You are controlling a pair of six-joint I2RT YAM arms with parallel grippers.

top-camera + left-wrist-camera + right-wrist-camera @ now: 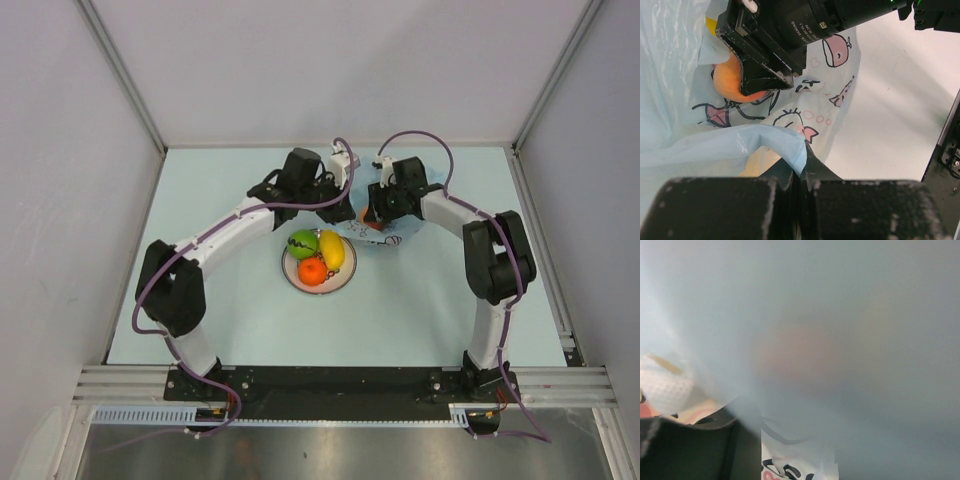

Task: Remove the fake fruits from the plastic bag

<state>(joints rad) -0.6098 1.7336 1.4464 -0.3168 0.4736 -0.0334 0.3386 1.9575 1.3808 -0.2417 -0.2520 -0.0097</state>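
Inside plastic bag (840,95), peach-coloured fruit (726,82).

Peach-coloured fruit (727,82) inside crumpled blue bag (835,75)

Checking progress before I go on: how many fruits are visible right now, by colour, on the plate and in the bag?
Green fruit: 1, on plate
Yellow fruit: 1, on plate
Orange fruit: 1, on plate
Peach fruit: 1, in bag
Yellow fruit: 1, in bag
Total: 5
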